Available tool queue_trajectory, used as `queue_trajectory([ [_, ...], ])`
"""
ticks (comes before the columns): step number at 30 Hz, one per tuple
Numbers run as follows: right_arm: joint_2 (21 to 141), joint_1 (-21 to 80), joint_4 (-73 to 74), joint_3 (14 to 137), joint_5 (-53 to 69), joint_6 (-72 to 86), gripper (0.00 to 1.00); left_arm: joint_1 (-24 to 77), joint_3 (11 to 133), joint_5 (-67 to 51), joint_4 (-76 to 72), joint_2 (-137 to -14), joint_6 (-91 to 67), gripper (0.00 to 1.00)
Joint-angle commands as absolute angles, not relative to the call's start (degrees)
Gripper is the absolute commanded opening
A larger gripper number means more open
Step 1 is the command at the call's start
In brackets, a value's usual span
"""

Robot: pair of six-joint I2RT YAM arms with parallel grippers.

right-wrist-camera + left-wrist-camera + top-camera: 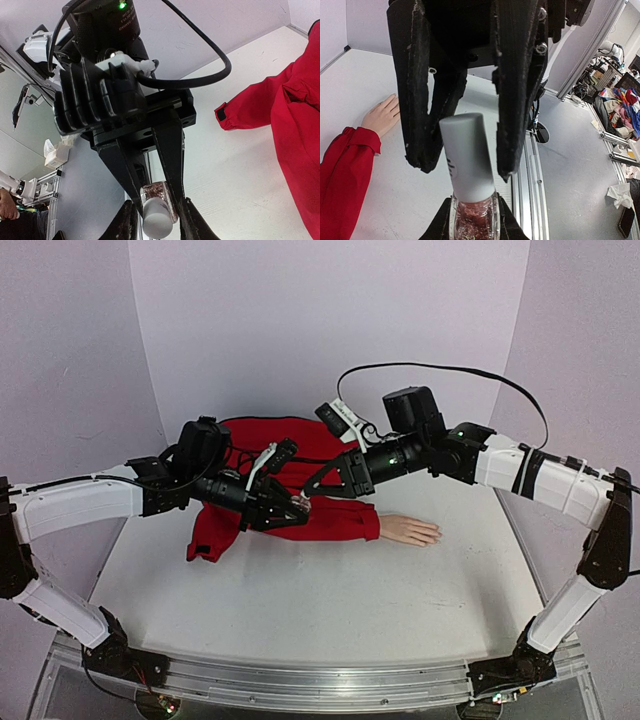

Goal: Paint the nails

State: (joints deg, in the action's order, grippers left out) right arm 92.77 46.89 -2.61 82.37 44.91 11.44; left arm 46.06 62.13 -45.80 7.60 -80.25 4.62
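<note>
Left wrist: nails point(393, 102) left of fingers point(412, 90)

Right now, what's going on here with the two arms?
The left gripper holds a small nail polish bottle by its glass body, near the red sleeve. The right gripper straddles its white cap; whether it actually pinches it is unclear. The cap is on, so no brush is out. The mannequin hand lies flat on the table, untouched.
</note>
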Motion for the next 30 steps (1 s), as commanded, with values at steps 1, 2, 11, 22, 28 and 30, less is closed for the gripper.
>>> queue_trajectory([
  [1,93.1,46.7,-4.4,84.5,47.6,11.4,0.31,46.2,64.1,-46.1,6.5,-79.6,5.6,0.0],
  [2,93.2,46.7,-4.4,84.4,47.7,11.3,0.31,46.3,64.1,-46.1,6.6,-79.6,5.6,0.0],
  [11,93.2,46.7,-4.4,84.1,48.3,11.3,0.29,46.2,64.2,-46.0,6.7,-79.6,5.7,0.0],
  [22,93.9,46.8,-4.4,84.0,48.8,11.3,0.21,46.2,64.3,-45.9,6.8,-79.5,5.5,0.0],
  [28,92.9,46.8,-4.5,83.9,48.2,11.0,0.05,46.2,64.1,-45.3,6.8,-79.6,5.5,0.0],
  [30,91.9,46.8,-4.5,83.5,47.2,10.9,0.01,46.2,64.1,-45.1,6.9,-79.5,5.6,0.0],
])
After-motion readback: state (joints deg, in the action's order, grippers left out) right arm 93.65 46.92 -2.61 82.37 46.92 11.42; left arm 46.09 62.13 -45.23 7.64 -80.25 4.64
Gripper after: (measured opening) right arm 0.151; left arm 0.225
